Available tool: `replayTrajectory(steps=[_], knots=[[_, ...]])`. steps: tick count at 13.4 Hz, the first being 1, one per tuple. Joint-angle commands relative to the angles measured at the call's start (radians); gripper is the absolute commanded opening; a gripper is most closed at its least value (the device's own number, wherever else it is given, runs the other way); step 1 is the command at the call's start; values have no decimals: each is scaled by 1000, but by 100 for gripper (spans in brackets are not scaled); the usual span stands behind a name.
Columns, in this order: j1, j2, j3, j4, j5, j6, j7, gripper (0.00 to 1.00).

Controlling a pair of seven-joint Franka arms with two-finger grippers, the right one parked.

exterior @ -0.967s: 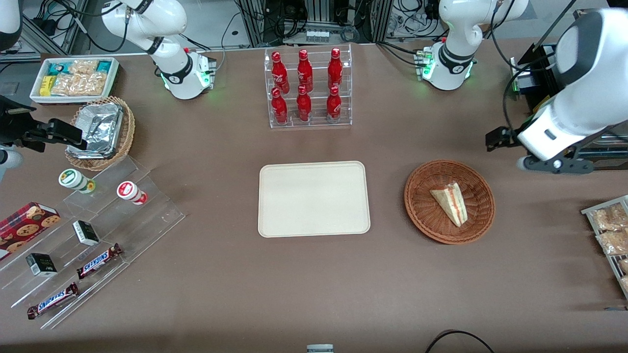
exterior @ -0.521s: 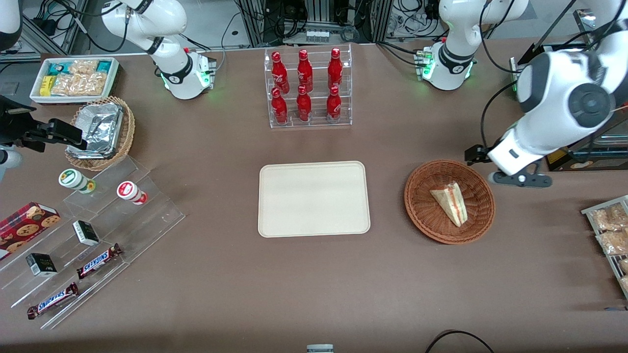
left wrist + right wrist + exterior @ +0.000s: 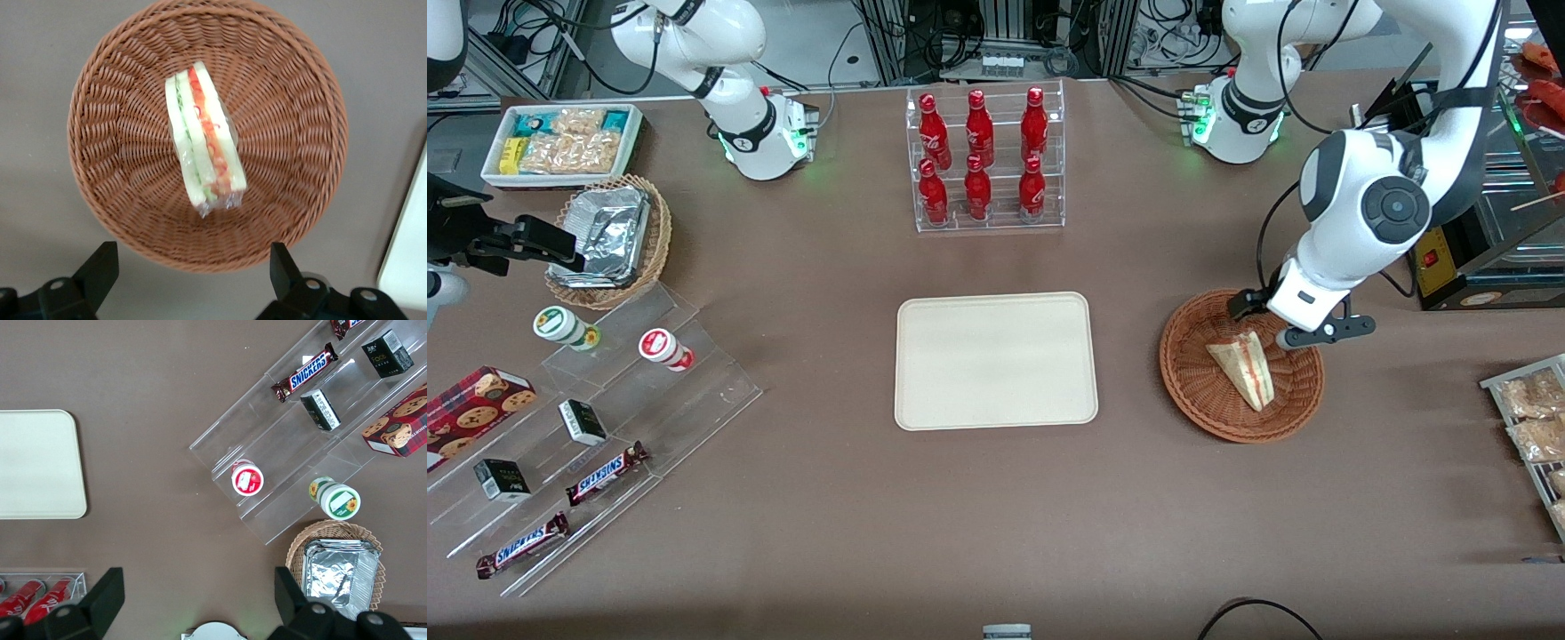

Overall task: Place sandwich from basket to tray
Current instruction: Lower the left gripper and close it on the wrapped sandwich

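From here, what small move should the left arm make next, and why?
Probably ease the pincer across over the sandwich and lower it. Its fingers are open and hold nothing, and it hangs above the basket rim farther from the front camera. The sandwich lies untouched in the basket; the tray is bare.

One sandwich [image 3: 1242, 366], two baskets [image 3: 1200, 391], one tray [image 3: 996, 360], six red bottles [image 3: 978, 156], two Snickers bars [image 3: 565, 511].
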Motion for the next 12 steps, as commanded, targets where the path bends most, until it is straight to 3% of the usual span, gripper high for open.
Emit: replayTrajectory(steps=[1,5,12], knots=[[-5,28,2,-49,5,127,-159,100],[-10,100,2,-53,5,250,-380,100],[-8,193,6,-46,5,323,-435,99]])
